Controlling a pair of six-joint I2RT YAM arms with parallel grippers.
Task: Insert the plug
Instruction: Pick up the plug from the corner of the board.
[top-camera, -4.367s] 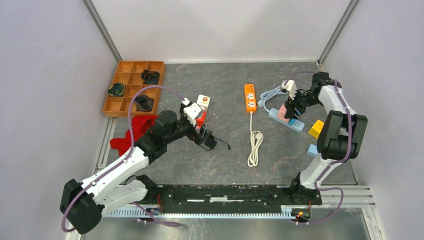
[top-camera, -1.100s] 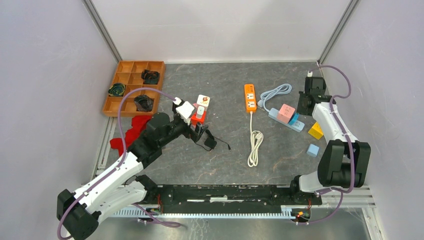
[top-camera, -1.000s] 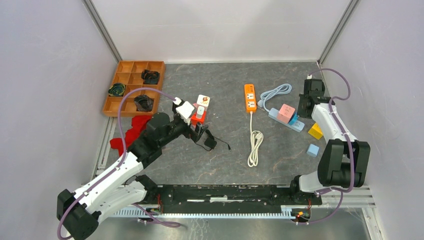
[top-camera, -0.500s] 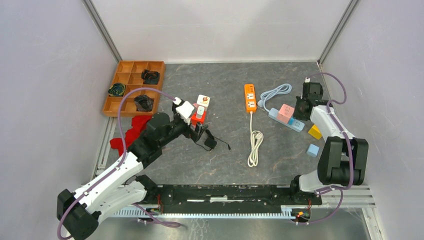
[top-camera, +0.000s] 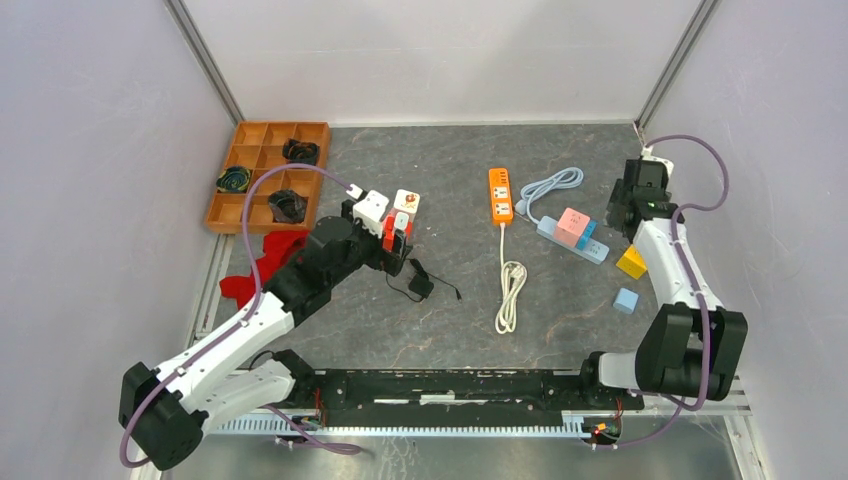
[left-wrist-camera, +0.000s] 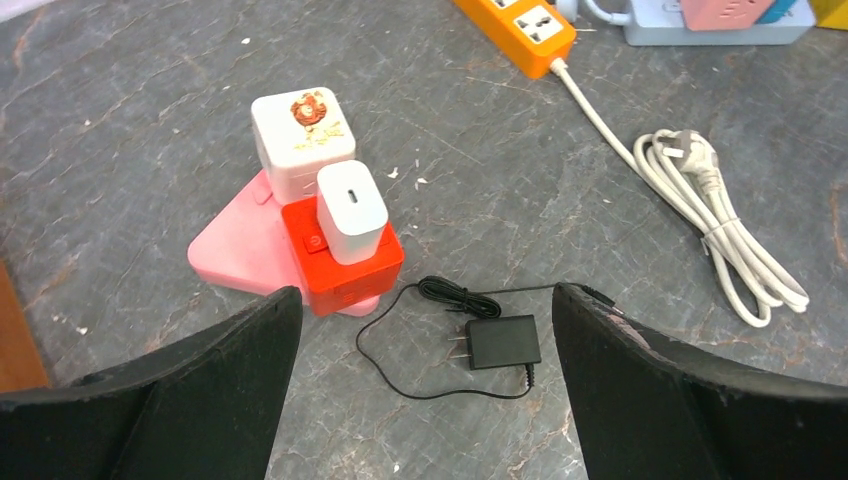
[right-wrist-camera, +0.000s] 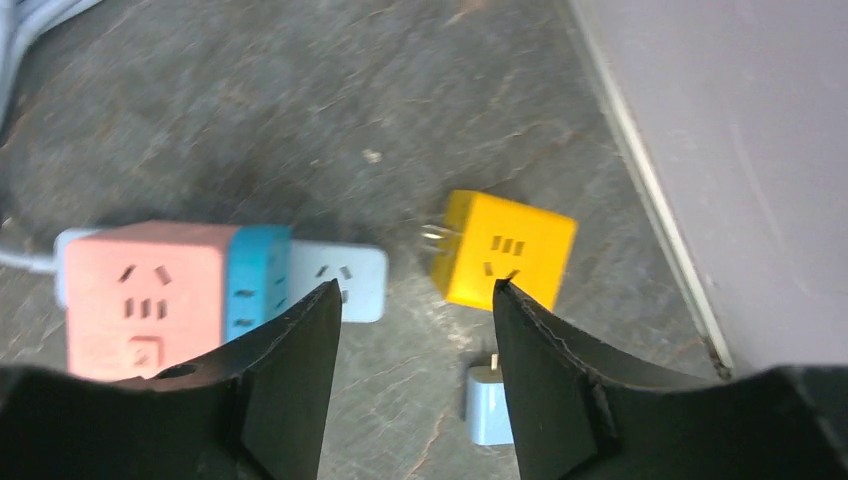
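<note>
Wooden tray (top-camera: 268, 175) sits far left by the wall, with black bundles in three of its compartments. A red cloth (top-camera: 262, 268) lies just in front of it, partly under the left arm.

The left gripper (left-wrist-camera: 425, 310) hangs over the table (top-camera: 560, 320) with its jaws spread wide and nothing between them. Right below it the black adapter (left-wrist-camera: 505, 342) lies flat, its prongs pointing at the red cube (left-wrist-camera: 345, 270) just beside it, not touching. The adapter's thin cable loops loosely around it. The red cube rests on a pink base (left-wrist-camera: 225, 255) and has a white charger (left-wrist-camera: 350, 210) standing on top. A white cube (left-wrist-camera: 300, 140) sits right behind it.

Further right lies an orange strip (top-camera: 500, 194). Its white cord (top-camera: 511, 285) is coiled on the table nearer the arms.

Next comes a pale strip (top-camera: 590, 249) with the pink cube (top-camera: 571, 226) seated on it, a blue block touching the cube's side. The right gripper (right-wrist-camera: 415, 330) hovers beyond that, close to the right wall, jaws parted and holding nothing. Under it a yellow cube (right-wrist-camera: 510, 250) lies on the table with its prongs towards the pale strip, and a small blue plug (right-wrist-camera: 488, 405) rests just nearer the arms.
</note>
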